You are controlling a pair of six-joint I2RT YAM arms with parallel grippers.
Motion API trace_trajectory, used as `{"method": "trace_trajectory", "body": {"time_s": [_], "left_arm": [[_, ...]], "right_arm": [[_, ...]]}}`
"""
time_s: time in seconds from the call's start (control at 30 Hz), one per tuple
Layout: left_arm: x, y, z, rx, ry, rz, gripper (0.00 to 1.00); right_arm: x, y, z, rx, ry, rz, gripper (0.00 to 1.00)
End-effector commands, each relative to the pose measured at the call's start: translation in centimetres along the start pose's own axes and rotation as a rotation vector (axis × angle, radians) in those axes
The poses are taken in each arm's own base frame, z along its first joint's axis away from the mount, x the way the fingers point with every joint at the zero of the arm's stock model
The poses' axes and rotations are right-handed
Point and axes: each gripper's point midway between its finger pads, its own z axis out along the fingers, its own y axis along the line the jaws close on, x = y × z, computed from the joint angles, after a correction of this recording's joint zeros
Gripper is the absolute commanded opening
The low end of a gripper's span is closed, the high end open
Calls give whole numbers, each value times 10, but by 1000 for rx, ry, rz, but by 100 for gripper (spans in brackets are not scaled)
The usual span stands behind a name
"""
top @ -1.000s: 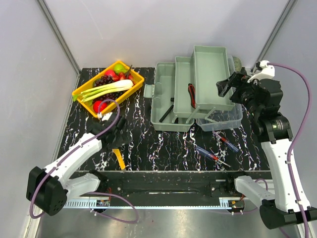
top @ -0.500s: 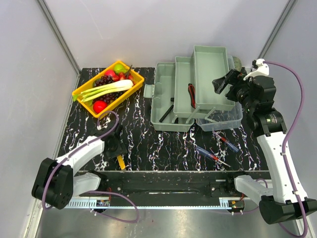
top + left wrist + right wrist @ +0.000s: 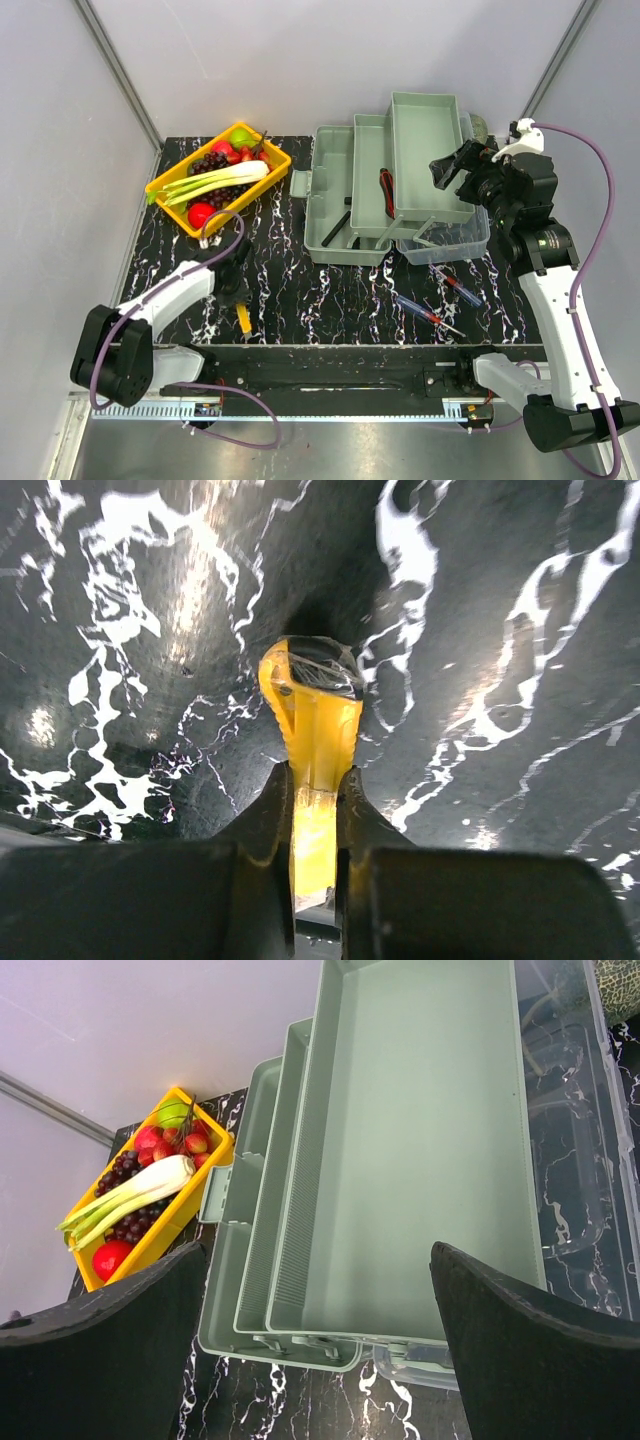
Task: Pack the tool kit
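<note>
Black table top [image 3: 340, 290] with white marble veining, closed in on three sides by pale grey walls [image 3: 300, 60].

Left arm: stretched low and forward over the near-left part of the table, wrist pitched down. Left gripper [image 3: 315, 815] is narrow, with both fingers [image 3: 268, 820] pressed against the sides of the yellow cutter [image 3: 312, 710]. The cutter runs straight out ahead of the fingertips, dark end farthest away. Cannot tell whether it is off the surface.

Right arm: raised, elbow high, wrist reaching in from the right. Right gripper [image 3: 445, 175] is wide, with nothing between the fingers. It hangs above the right edge of the toolbox [image 3: 345, 215].

Toolbox: pale grey-green, open. Fold-out trays [image 3: 425, 140] are stepped upward directly beneath and ahead of the right gripper. Clear lid [image 3: 455, 240] lies open below that gripper, on its near side.

Two screwdrivers [image 3: 430, 315] lie on the table nearer the bases than the right gripper, well apart from it and well to the right of the left gripper.

Yellow tray [image 3: 280, 160] of fruit and vegetables sits beyond the left gripper, near the far-left corner.
</note>
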Motion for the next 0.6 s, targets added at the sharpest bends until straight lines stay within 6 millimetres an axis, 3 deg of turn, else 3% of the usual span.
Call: {"method": "trace_trajectory", "body": {"time_s": [0.0, 0.1, 0.37, 0.47, 0.57], "left_arm": [[-47, -20, -33, 50, -145, 7, 0], [-70, -39, -62, 128, -207, 17, 0], [-123, -114, -154, 480, -370, 86, 2], [-136, -117, -168, 478, -411, 74, 7], [-135, -93, -149, 341, -413, 30, 17]], "right_arm": [[-24, 8, -7, -12, -75, -37, 98], [-27, 9, -7, -14, -81, -44, 98], [-39, 5, -17, 19, -126, -60, 97], [-42, 5, -23, 22, -141, -60, 98], [-43, 4, -26, 28, -150, -55, 98]]}}
